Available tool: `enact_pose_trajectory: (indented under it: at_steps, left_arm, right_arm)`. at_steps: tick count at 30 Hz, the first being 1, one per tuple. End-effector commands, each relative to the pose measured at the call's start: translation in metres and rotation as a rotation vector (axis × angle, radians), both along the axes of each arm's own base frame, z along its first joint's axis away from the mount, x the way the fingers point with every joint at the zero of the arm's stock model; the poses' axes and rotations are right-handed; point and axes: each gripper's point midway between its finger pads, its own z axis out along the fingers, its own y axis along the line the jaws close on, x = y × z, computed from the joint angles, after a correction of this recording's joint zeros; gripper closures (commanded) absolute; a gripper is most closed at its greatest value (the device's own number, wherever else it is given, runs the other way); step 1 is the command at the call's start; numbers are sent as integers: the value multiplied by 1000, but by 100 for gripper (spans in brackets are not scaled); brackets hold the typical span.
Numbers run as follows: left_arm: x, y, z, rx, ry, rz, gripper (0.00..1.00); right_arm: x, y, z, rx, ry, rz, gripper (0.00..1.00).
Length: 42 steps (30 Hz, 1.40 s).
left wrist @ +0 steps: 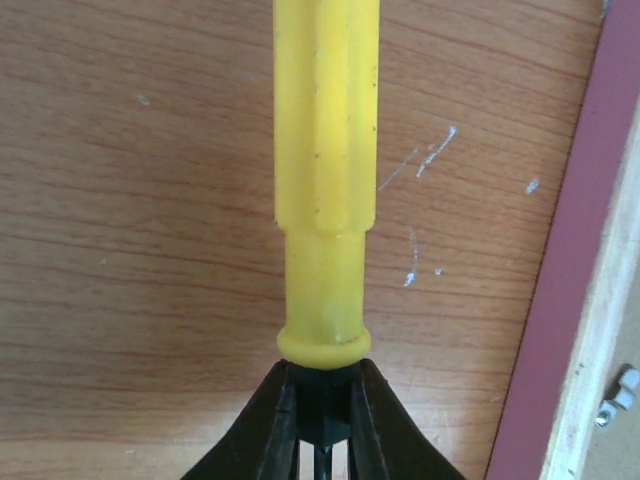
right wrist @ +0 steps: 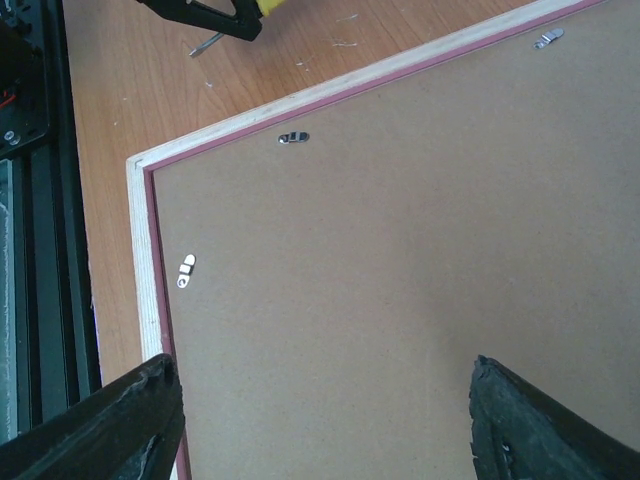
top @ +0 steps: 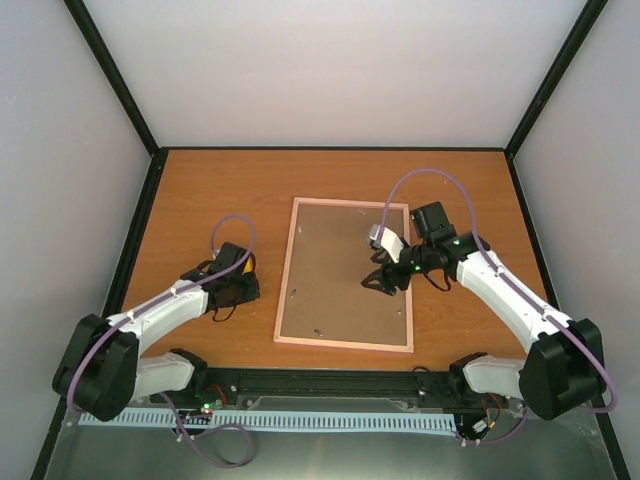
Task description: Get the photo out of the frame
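We see the tabletop (top: 200, 190) carrying the frame (top: 340, 345) face down, with its brown backing board (right wrist: 400, 260) directly beneath the right gripper (right wrist: 320, 430). That arm's fingers (right wrist: 100, 430) stand wide apart above the board, holding nothing. They do not touch it. The photo is not visible to us. We judge it lies under the board, below those fingers.

The left gripper (top: 235, 285) sits on the bare wood, with the frame's pink edge just beside its fingers (left wrist: 270, 430). They are clamped on the neck of the yellow-handled screwdriver (left wrist: 325, 180), whose handle runs straight out ahead of them.

Small metal clips lie ahead of the right fingers along the frame's inner edge. One is near the corner (right wrist: 186, 269), another further along (right wrist: 293, 137) and a third far out (right wrist: 548, 39).

We judge the step in hand is freeing the backing board. The next move calls for checking that each clip is turned clear of the board. An edge of the board must then be caught and lifted so that the photo underneath can be reached.
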Motion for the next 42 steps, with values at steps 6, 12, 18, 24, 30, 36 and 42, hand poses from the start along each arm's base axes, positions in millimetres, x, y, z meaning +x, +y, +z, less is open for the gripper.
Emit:
enact_pose_trajectory:
  at_steps: [6, 12, 18, 24, 30, 36, 42]
  left_arm:
    - [9, 18, -6, 59, -7, 122, 77]
    - [9, 24, -10, 102, 10, 141, 77]
    - [13, 19, -7, 86, -6, 115, 76]
    - [31, -8, 29, -35, -149, -8, 56]
    - [45, -26, 55, -96, -227, -71, 52]
    - [61, -41, 50, -90, -206, -117, 52]
    - [72, -65, 36, -63, -165, -202, 57]
  right_arm:
    - [-5, 3, -8, -9, 16, 33, 24]
    - [-6, 5, -10, -17, 19, 40, 25]
    - [-6, 4, -11, -24, 17, 41, 25]
    - [-6, 4, -13, -30, 18, 43, 25]
    - [-6, 5, -16, -39, 23, 46, 25]
    - [-7, 5, -17, -43, 24, 48, 25]
    - [-7, 4, -19, -50, 29, 47, 26]
